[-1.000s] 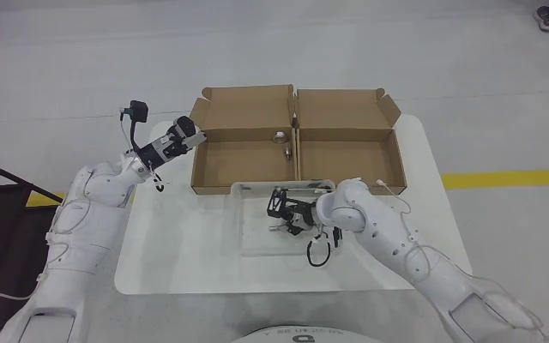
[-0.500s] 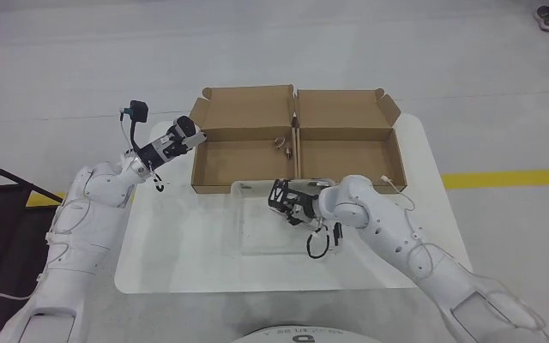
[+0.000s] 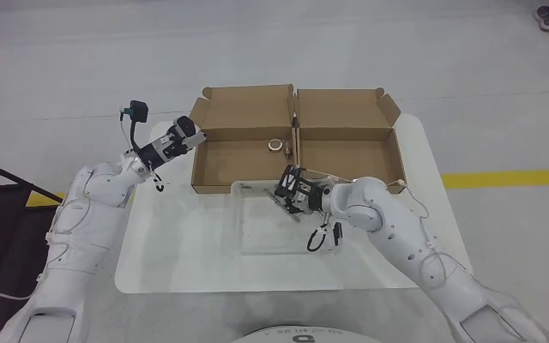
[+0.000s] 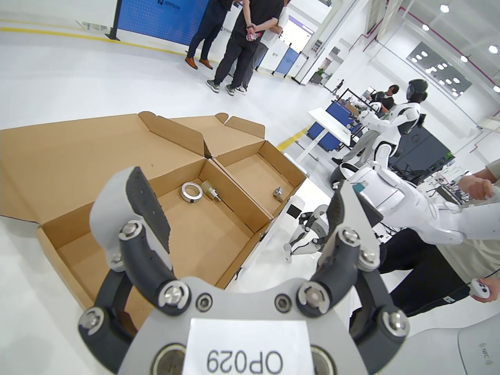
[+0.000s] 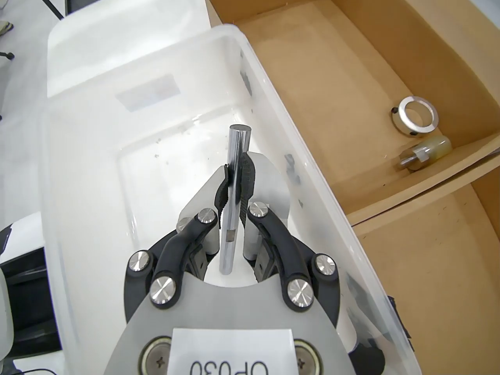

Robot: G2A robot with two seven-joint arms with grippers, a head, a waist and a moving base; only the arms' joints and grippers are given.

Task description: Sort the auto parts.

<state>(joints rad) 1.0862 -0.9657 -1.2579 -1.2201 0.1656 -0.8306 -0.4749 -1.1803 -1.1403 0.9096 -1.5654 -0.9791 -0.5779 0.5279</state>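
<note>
The rod (image 5: 236, 146) is pinched by the right gripper (image 5: 235, 175) over the clear tub (image 5: 269, 91), likely to be carried to a box (image 5: 371, 9); the fingers of the left gripper (image 4: 239, 189) are apart.

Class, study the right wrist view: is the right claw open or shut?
Shut. The right claw has both pads clamped against the metal rod, with no gap, over the clear bin.

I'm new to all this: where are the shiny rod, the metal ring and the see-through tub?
shiny rod (image 5: 233, 200), right wrist view, middle of its shaft.
metal ring (image 5: 416, 129), right wrist view, near side of its band.
see-through tub (image 5: 164, 173), right wrist view, bare floor.
</note>
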